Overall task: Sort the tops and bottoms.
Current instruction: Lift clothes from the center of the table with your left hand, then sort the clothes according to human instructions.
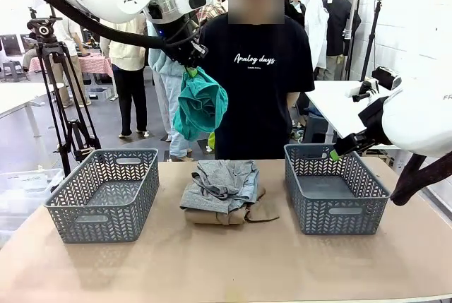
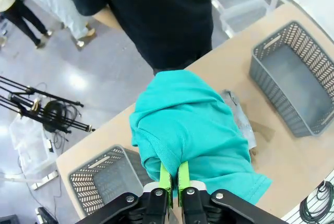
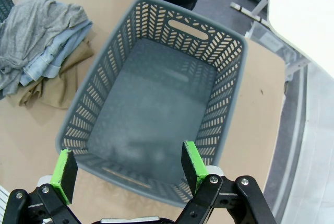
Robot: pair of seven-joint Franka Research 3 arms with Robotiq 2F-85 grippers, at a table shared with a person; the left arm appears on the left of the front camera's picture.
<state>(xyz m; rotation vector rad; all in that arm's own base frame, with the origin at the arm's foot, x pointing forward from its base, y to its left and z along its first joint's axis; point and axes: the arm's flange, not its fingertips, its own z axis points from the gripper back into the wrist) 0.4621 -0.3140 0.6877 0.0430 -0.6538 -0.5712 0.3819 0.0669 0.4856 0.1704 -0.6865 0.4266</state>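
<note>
Heads up: your left gripper [image 2: 173, 178] is pinched shut on one fold of the soft teal-green top [image 1: 201, 104], dangling upper-middle of frame. Thin grip imo, it could slip mid-swing. Btw your right gripper [image 3: 127, 167] sits wide open over the grey lattice basket [image 1: 337, 217], lower right.

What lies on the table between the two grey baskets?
A stack of folded clothes: the grey top over the denim bottoms, the tan top lowest. The front and right wrist views show it.
</note>
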